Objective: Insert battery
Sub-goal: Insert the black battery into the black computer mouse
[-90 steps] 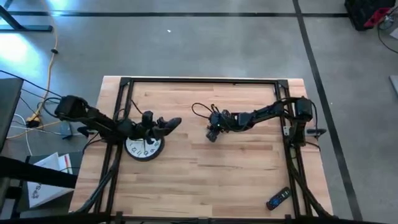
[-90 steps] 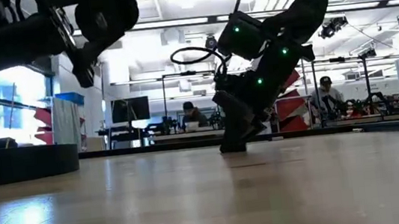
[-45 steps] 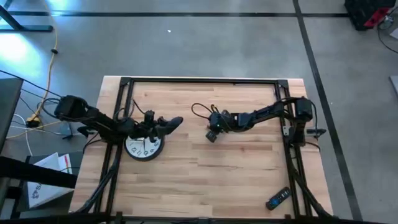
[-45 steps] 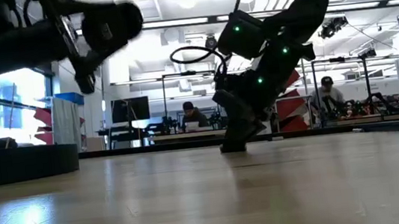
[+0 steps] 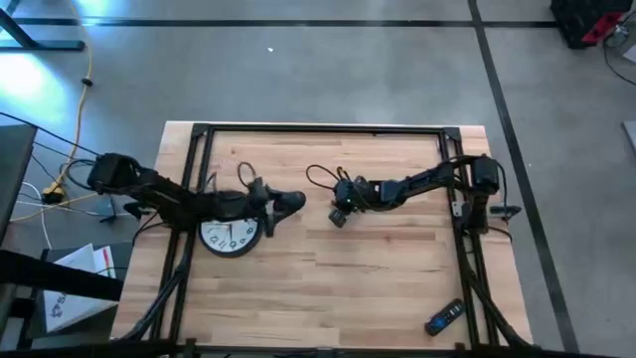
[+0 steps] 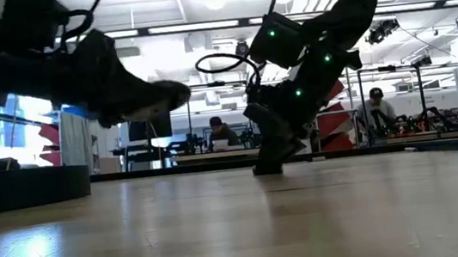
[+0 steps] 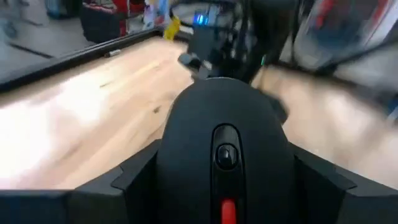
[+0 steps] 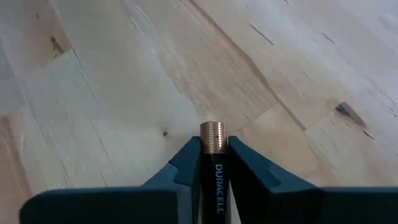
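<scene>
A black computer mouse (image 7: 227, 137) with a scroll wheel hangs above the table left of centre (image 5: 288, 202), and my left gripper (image 7: 227, 186) is shut on it. In the low view the mouse (image 6: 134, 92) is clear of the wood. My right gripper (image 8: 212, 158), near the table's middle (image 5: 339, 213), is shut on a black and copper Duracell battery (image 8: 214, 149). The two grippers stand a short way apart, facing each other. My left gripper pinches the mouse's two sides (image 7: 163, 163) between its two fingers, coming roughly level from the table's left. The mouse's top with the wheel faces the wrist camera. The mouse is lifted clear of the table. My right gripper pinches the battery's black body (image 8: 214, 177) between its two fingers, and the battery lies along them. Its copper end (image 8: 214, 132) sticks out past the fingertips. The fingers slant down from the table's right toward the wood; whether the battery touches it, I cannot tell.
A round white wall clock (image 5: 231, 235) lies flat under my left arm. A dark remote (image 5: 444, 316) lies near the front right corner. A black frame (image 5: 328, 129) runs along the table's edges. People sit in the room beyond the table (image 6: 223, 133).
My left gripper has carried the mouse toward the table's right, closer to my right gripper, and lower; the mouse has tipped forward on the way. My right gripper has kept still with the battery.
</scene>
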Motion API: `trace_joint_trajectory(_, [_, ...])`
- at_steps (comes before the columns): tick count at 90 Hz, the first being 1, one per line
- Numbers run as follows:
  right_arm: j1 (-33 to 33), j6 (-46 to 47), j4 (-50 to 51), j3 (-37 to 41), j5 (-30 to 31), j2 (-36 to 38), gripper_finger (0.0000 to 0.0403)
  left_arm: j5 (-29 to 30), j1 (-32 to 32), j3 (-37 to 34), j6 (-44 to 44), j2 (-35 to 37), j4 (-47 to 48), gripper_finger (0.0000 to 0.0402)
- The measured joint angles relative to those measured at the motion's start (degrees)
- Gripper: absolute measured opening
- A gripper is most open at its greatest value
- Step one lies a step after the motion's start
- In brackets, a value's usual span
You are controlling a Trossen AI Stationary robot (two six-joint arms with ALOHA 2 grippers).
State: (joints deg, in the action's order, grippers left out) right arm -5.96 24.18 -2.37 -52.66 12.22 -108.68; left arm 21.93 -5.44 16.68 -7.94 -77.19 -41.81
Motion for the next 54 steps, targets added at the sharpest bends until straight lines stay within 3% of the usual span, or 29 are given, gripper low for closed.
trace_joint_trajectory(15, [0.01,0.00,0.00,0.00,0.01,-0.02,0.0047,12.80,-3.93,7.83,12.06,-0.66,16.48,0.0249])
trace_joint_trajectory(28, [-0.01,0.00,0.04,0.02,-0.01,-0.02,0.0047,24.29,-7.44,12.43,23.78,-2.81,23.67,0.0249])
trace_joint_trajectory(38, [0.01,0.00,0.02,0.02,-0.08,-0.02,0.0047,27.02,-9.30,14.23,33.79,-5.87,24.38,0.0249])
trace_joint_trajectory(54, [0.00,0.67,0.09,0.02,-0.20,-0.02,0.0048,26.27,-11.09,17.17,45.06,-13.64,25.17,0.0249])
